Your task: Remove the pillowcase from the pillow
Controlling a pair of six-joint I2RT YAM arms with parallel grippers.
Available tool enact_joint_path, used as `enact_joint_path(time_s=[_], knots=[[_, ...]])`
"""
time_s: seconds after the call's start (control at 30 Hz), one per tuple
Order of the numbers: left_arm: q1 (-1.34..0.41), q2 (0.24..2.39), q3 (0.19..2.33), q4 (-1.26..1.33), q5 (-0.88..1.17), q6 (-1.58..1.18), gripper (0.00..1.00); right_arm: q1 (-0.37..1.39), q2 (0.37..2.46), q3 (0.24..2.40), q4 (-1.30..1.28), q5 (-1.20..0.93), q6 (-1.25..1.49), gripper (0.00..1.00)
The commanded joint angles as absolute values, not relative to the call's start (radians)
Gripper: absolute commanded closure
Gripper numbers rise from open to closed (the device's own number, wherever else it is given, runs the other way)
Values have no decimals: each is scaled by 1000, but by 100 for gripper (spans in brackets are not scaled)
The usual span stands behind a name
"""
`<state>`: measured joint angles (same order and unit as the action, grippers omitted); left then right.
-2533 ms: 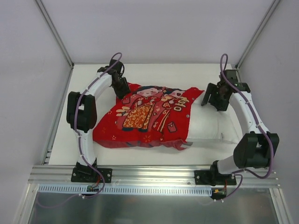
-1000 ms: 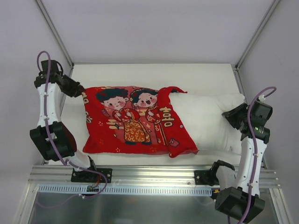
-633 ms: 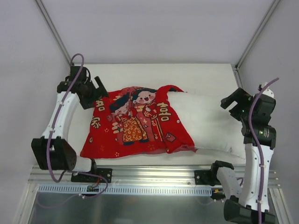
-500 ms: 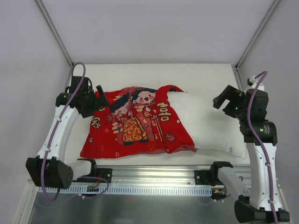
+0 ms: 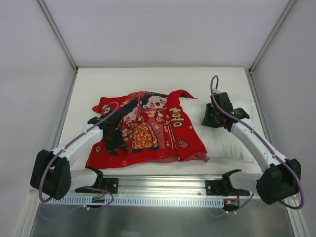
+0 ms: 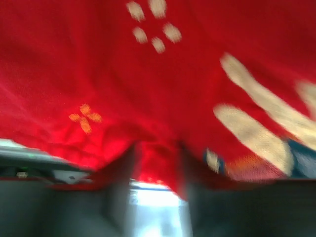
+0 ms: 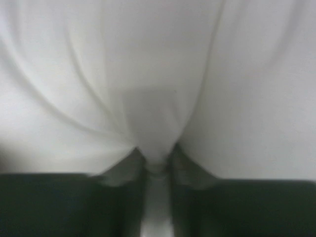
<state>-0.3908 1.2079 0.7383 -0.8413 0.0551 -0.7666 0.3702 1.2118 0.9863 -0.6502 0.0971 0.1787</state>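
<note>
The task is being judged about half done: the pillowcase (image 5: 148, 131) is being kept over the pillow (image 5: 224, 140) end nearest the left gripper (image 6: 157, 163), while the end under the right gripper (image 7: 157, 158) is lying bare. Soft red printed cloth is being pinched between the left jaws. A smooth white fold of plump cushion is being clamped by the right.
</note>
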Motion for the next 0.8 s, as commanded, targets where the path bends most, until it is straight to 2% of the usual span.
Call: enact_joint_path(time_s=[0.0, 0.03, 0.07, 0.2, 0.37, 0.47, 0.6, 0.7, 0.77], knots=[[-397, 1235, 735, -744, 60, -825, 73, 371, 1250, 983, -569, 81, 273, 93], [-397, 1259, 751, -739, 42, -816, 92, 368, 1247, 994, -571, 95, 276, 99], [-396, 1269, 764, -742, 26, -783, 100, 365, 1241, 1006, -572, 104, 276, 99], [-313, 1264, 822, -790, -54, -729, 100, 250, 1164, 1054, -571, 52, 278, 99], [-56, 1180, 899, -805, -2, -608, 100, 83, 1108, 1101, -586, -38, 253, 99], [35, 1158, 969, -827, 24, -558, 100, 20, 1112, 1117, -612, -64, 244, 99], [188, 1147, 1052, -853, 96, -520, 100, 5, 1106, 1083, -609, -95, 256, 99], [183, 1126, 1080, -861, 196, -459, 100, 5, 1098, 1055, -589, -127, 268, 99], [79, 1102, 1055, -861, 178, -437, 100, 5, 1097, 1042, -584, -136, 276, 99]])
